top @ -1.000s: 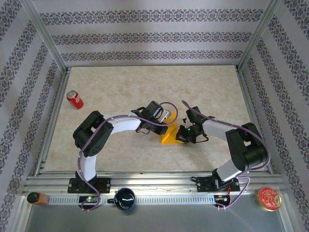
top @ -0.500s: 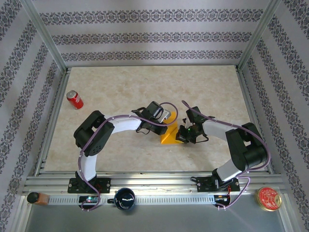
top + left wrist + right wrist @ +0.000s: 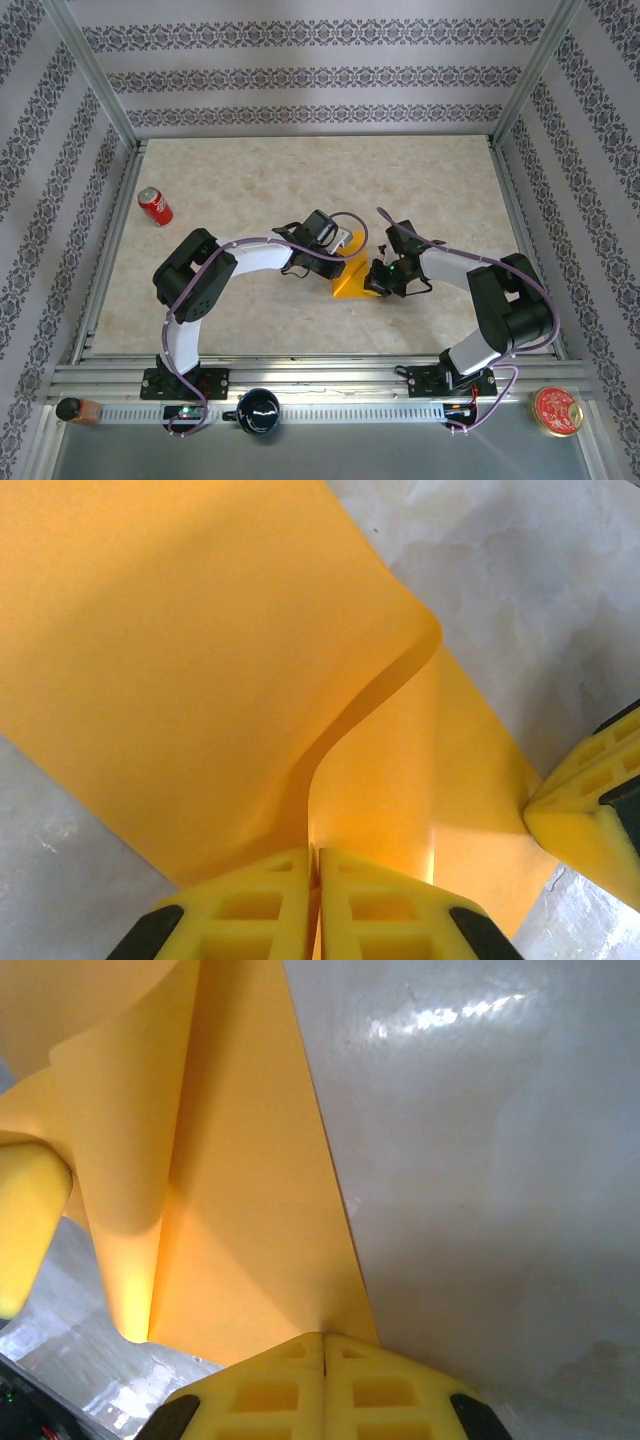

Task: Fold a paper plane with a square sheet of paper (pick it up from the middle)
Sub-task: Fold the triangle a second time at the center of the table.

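Your left pincer [image 3: 316, 865] is slightly open around a raised fold of the sheet of paper [image 3: 352, 275]. Your right pincer [image 3: 325, 1345] is clamped on its edge. The sheet sits mid-table [image 3: 250, 180], between both pincers.

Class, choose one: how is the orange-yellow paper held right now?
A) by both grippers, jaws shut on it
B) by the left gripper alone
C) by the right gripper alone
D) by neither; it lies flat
C: only the right gripper has its jaws closed on an edge of the curled paper.
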Tool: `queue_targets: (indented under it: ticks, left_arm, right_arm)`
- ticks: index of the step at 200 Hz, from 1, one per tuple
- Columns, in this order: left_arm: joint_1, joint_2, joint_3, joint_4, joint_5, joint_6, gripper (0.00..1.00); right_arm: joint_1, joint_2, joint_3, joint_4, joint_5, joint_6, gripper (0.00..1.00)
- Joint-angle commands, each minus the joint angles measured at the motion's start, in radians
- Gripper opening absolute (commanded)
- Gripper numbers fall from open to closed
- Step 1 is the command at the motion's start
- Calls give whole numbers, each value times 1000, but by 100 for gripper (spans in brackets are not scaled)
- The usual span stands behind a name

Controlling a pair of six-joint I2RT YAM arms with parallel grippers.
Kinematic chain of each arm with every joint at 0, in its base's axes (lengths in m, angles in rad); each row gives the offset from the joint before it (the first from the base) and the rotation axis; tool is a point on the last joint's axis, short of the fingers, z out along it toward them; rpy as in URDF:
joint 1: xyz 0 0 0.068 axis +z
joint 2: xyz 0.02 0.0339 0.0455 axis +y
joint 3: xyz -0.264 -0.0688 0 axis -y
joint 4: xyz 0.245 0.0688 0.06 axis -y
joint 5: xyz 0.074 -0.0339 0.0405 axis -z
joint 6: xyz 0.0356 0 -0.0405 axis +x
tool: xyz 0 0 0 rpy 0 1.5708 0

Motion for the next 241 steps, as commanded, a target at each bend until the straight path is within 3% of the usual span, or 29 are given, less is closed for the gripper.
queue_targets:
  ticks: [1,241]
  left_arm:
    - [12,18,-4,-15,-19,1,10]
    - [12,29,-37,20,-20,-18,10]
  right_arm:
    - [-5,37,-8,-28,40,-24,5]
    - [-5,40,-12,-30,46,-21,5]
